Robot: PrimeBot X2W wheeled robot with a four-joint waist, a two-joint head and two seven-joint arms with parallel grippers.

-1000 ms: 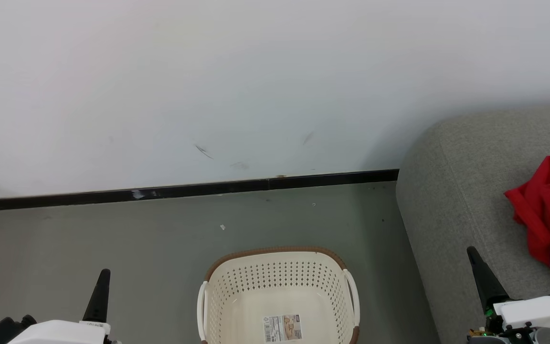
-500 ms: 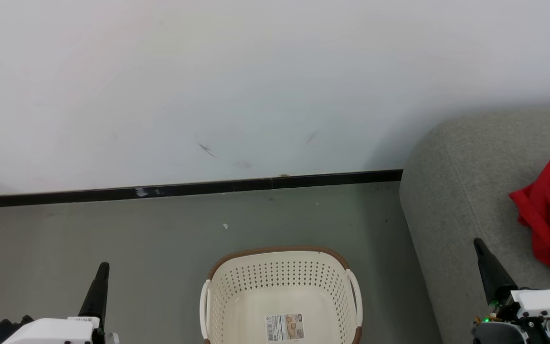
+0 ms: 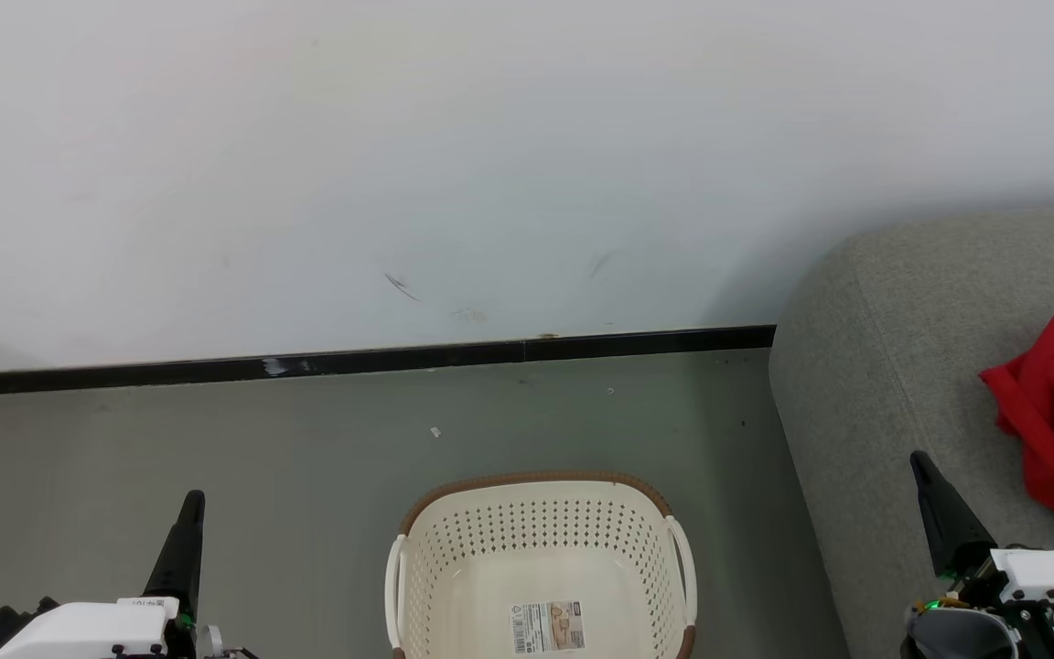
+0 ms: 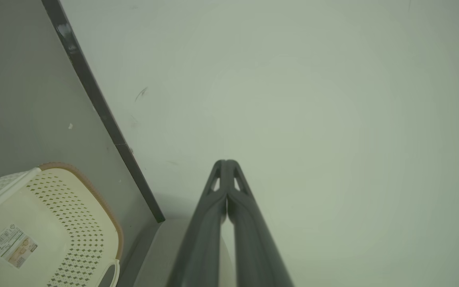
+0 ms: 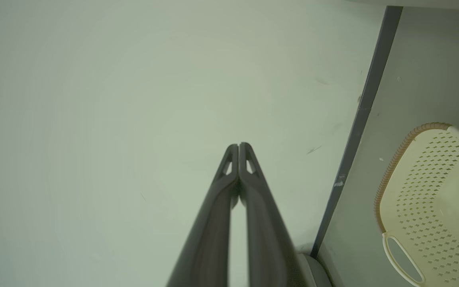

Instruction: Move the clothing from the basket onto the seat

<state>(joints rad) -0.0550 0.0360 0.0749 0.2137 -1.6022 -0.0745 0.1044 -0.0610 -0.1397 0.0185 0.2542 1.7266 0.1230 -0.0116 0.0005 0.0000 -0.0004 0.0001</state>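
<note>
White wall and grey floor are seen behind the basket, on whose bottom a label sticker is stuck. Red clothing is piled on the grey seat at the right, well apart from the basket. The left pincer and right pincer are both closed, fingertips pressed together, with nothing gripped.

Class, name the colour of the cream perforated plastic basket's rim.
The cream basket's rim is woven-look brown; the head view shows it best.
</note>
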